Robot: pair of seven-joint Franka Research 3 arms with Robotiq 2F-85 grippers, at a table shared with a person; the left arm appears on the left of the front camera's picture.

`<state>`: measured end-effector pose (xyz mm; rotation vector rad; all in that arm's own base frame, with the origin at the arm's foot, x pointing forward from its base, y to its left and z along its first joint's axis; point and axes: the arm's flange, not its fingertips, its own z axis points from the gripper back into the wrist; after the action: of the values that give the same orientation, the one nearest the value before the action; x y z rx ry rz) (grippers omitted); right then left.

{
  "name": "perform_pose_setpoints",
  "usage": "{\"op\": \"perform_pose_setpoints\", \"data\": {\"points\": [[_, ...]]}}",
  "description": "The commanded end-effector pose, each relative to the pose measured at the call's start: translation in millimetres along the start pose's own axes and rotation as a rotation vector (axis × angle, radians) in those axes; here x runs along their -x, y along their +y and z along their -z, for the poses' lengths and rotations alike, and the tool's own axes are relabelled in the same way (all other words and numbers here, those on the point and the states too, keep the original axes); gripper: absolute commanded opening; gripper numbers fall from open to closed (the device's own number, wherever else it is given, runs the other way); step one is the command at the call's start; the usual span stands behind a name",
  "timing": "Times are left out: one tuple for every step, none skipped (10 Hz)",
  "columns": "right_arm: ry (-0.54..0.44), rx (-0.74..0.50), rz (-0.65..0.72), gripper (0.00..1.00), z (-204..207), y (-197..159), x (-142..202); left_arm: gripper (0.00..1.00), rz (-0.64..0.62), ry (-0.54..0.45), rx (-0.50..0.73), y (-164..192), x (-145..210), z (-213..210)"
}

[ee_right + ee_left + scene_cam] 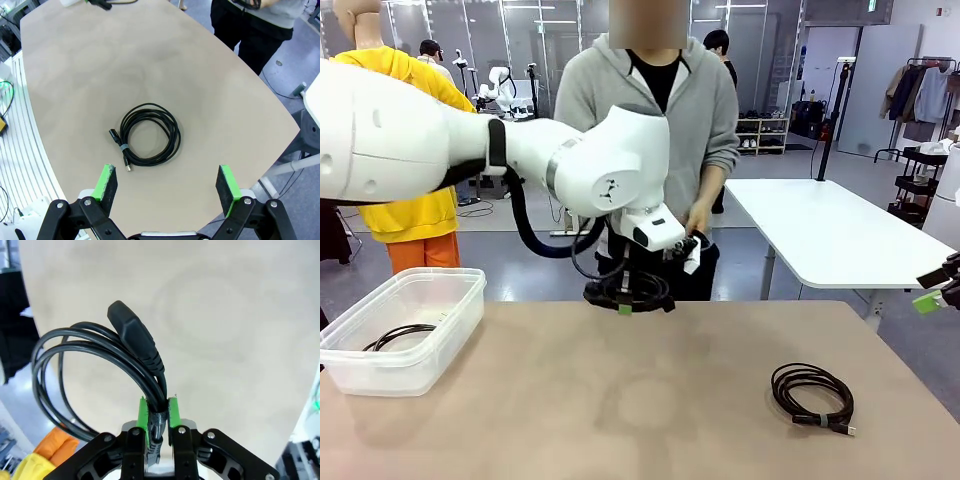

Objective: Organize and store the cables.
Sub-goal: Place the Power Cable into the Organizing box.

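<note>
Left gripper [159, 407] fingers clench 1 coiled black cable [134, 335] above the worktop's [570, 400] far edge. Right gripper [167, 182] hangs released to the right of a 2nd coil [149, 134]. A 3rd coil [400, 335] lies in the clear bin [380, 375].

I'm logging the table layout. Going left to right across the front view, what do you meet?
Clear bin with one cable inside → left end effector gripping a second cable → third cable lying on the table → right end effector.

Tan table [620, 420] with clear bin [380, 372] and coiled cable [815, 418]
</note>
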<state>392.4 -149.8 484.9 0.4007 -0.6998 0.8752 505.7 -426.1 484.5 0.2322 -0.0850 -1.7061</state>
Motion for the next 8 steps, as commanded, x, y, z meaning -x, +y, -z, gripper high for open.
{"op": "perform_pose_setpoints", "data": {"points": [[-0.008,-0.001,0.006,1.0,-1,1,-2,0.18,0.001,0.03,-0.074,-39,51,-24],[-0.008,-0.001,0.006,1.0,-1,1,-2,0.18,-0.05,0.039,-0.101,-52,80,-29],[-0.008,-0.001,0.006,1.0,-1,1,-2,0.18,-0.104,0.057,-0.124,-68,114,-31],[-0.008,-0.001,0.006,1.0,-1,1,-2,0.18,-0.107,0.082,-0.127,-84,140,-33],[-0.008,-0.001,0.006,1.0,-1,1,-2,0.18,-0.115,0.131,-0.134,-98,166,-33],[-0.008,-0.001,0.006,1.0,-1,1,-2,0.18,-0.123,0.139,-0.144,-105,188,-31],[-0.008,-0.001,0.006,1.0,-1,1,-2,0.18,-0.139,0.124,-0.156,-119,219,-33],[-0.008,-0.001,0.006,1.0,-1,1,-2,0.18,-0.164,0.123,-0.182,-121,235,-28]]}}
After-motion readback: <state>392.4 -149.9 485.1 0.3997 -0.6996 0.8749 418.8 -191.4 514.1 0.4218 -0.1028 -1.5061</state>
